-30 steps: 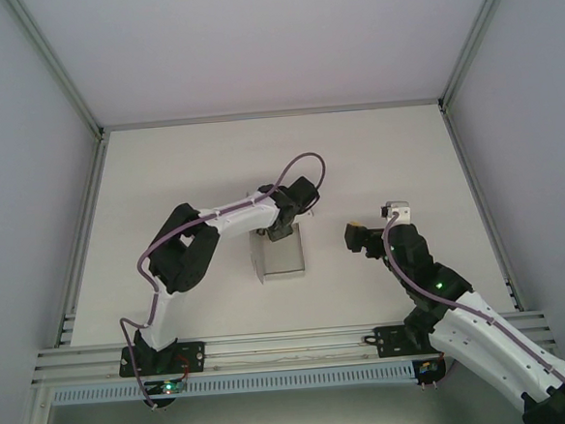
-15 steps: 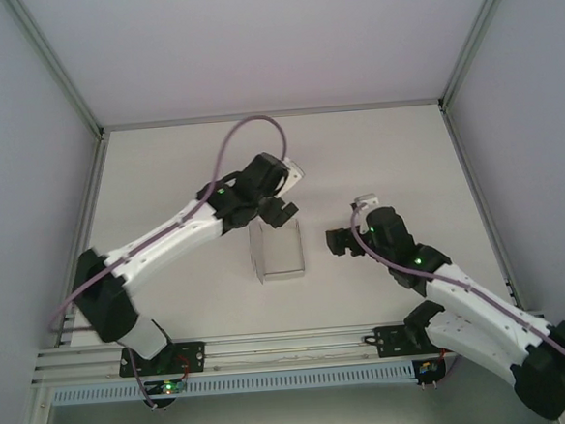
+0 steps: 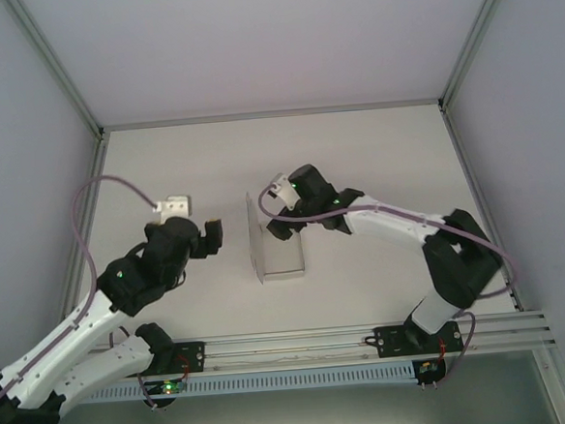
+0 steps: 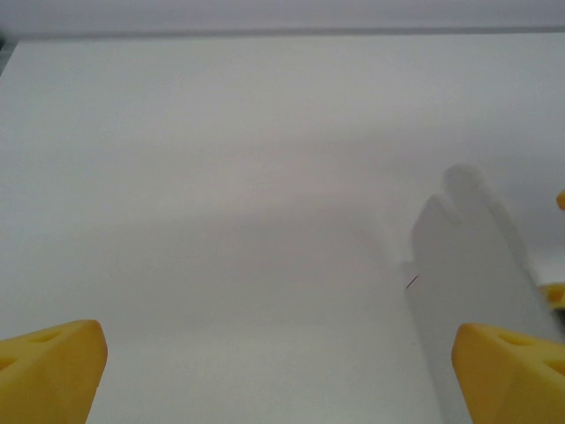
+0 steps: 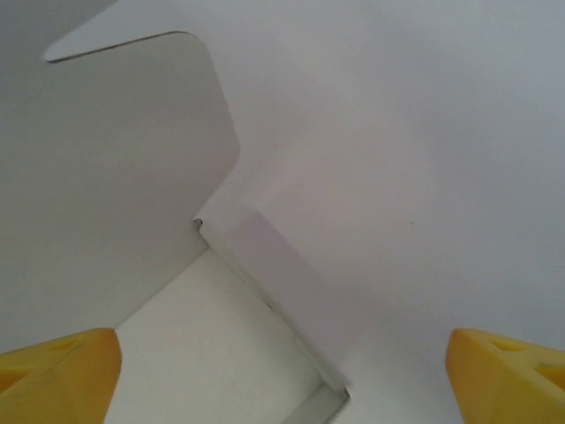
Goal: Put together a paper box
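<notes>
The paper box (image 3: 281, 256) lies mid-table as a half-folded white sheet, its flat floor bordered by a tall left wall (image 3: 253, 235) standing upright. In the right wrist view that tall rounded flap (image 5: 115, 177) rises at the left, with a low folded wall (image 5: 291, 291) along the floor's edge. My right gripper (image 3: 286, 227) hovers open over the box's far edge, and its yellow fingertips (image 5: 57, 371) straddle the corner without touching. My left gripper (image 3: 211, 234) is open, left of the box and apart from it. The upright flap (image 4: 468, 265) shows beside its right fingertip (image 4: 516, 371).
White table (image 3: 376, 167) inside a white-walled enclosure with aluminium posts. A metal rail (image 3: 292, 345) runs along the near edge by the arm bases. Bare table surface lies on both sides of the box and behind it.
The left arm has let go of the box's far edge, opened and swung back to the left. The right arm has reached in from the right over the box's far edge.
</notes>
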Robot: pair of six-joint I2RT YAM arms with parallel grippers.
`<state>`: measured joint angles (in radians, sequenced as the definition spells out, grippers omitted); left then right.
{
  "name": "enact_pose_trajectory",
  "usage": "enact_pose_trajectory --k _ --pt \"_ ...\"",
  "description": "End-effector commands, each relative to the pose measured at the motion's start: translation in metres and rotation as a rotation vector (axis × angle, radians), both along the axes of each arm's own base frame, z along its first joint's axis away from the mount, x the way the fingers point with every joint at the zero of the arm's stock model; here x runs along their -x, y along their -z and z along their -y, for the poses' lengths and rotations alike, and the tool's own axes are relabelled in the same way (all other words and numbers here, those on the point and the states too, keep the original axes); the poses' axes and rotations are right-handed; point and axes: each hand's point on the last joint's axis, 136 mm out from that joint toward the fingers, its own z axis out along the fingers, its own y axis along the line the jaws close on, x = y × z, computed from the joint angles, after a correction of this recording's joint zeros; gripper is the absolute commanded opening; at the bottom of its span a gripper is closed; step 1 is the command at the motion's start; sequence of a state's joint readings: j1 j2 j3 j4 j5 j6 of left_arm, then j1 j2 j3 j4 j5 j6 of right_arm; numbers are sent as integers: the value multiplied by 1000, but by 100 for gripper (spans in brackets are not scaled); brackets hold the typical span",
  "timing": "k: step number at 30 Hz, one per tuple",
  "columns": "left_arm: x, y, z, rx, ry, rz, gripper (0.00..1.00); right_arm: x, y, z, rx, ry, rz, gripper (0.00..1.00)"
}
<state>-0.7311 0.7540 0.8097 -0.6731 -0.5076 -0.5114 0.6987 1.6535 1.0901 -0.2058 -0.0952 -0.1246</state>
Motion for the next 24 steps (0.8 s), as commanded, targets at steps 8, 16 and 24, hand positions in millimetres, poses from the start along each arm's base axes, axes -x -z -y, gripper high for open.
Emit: enact_pose_trajectory --k 8,16,24 --pt "29 42 -40 75 -165 -43 100 -10 52 -16 130 -52 -120 70" --pt "25 44 -37 52 -157 -46 100 -15 64 -8 174 18 -123 38" --pt "24 43 -39 37 -170 -43 100 -13 66 2 173 113 -136 14"
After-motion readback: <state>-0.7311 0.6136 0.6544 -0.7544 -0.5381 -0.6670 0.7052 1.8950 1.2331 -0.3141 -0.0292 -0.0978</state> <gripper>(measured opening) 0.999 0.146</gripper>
